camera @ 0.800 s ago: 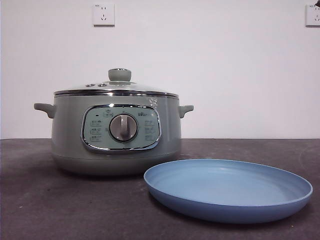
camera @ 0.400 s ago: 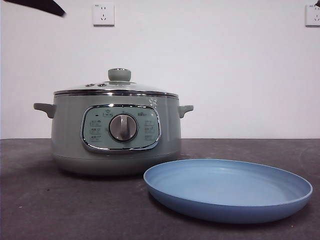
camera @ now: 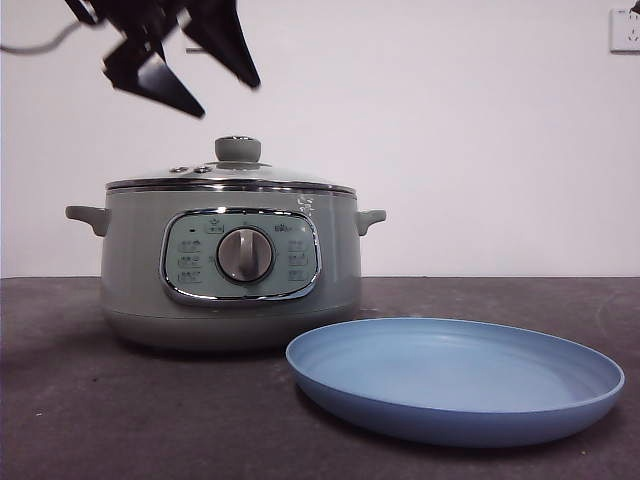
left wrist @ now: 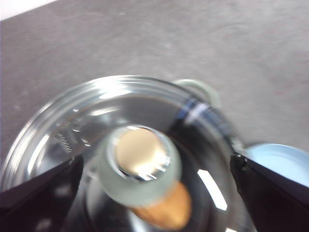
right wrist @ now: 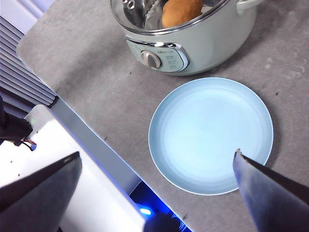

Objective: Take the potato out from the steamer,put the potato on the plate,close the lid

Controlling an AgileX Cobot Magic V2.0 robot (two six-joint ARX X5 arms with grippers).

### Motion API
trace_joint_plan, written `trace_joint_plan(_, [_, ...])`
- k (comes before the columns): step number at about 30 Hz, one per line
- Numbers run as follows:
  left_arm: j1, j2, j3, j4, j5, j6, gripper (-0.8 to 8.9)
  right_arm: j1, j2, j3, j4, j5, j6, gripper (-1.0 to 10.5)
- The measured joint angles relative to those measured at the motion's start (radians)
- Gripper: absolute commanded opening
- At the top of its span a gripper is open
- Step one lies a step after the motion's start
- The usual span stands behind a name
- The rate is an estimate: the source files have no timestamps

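Observation:
The sage-green steamer (camera: 230,260) stands on the table with its glass lid (camera: 232,179) on. My left gripper (camera: 228,97) hangs open just above the lid's knob (camera: 238,149), not touching it. In the left wrist view the knob (left wrist: 140,162) lies between my wide-apart jaws, and the orange-brown potato (left wrist: 166,212) shows through the glass. The light-blue plate (camera: 455,375) lies empty in front of the steamer to the right. My right gripper (right wrist: 157,155) is open and empty, high over the plate (right wrist: 210,135), with the steamer (right wrist: 193,43) and potato (right wrist: 181,12) in its view.
The table is dark grey (camera: 120,420). The steamer's side handles (camera: 85,217) stick out. A white robot base (right wrist: 72,164) sits along the table's edge in the right wrist view. A wall socket (camera: 625,28) is high on the white wall.
My left gripper has come in from the top left and moved down and right to just above the lid's knob. The steamer, lid and plate have not moved.

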Motion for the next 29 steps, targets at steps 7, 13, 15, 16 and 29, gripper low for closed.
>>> trace_joint_plan(7, [-0.007,0.096,0.0,0.075,-0.035,0.001,6.64,0.0,0.0,0.0,0.0,0.0,0.0,7.2])
trace_joint_plan(13, [-0.012,0.121,0.0,0.115,-0.039,0.001,6.56,0.0,0.0,0.0,0.0,0.0,0.0,7.2])
trace_joint_plan(15, [-0.014,0.132,0.0,0.115,-0.042,0.001,6.56,0.0,0.0,0.0,0.0,0.0,0.0,7.2])
trace_joint_plan(16, [-0.016,0.137,0.0,0.115,-0.046,0.001,6.55,0.0,0.0,0.0,0.0,0.0,0.0,7.2])
trace_joint_plan(29, [-0.019,0.141,0.0,0.119,-0.076,0.001,1.06,0.0,0.0,0.0,0.001,0.053,0.001,7.2])
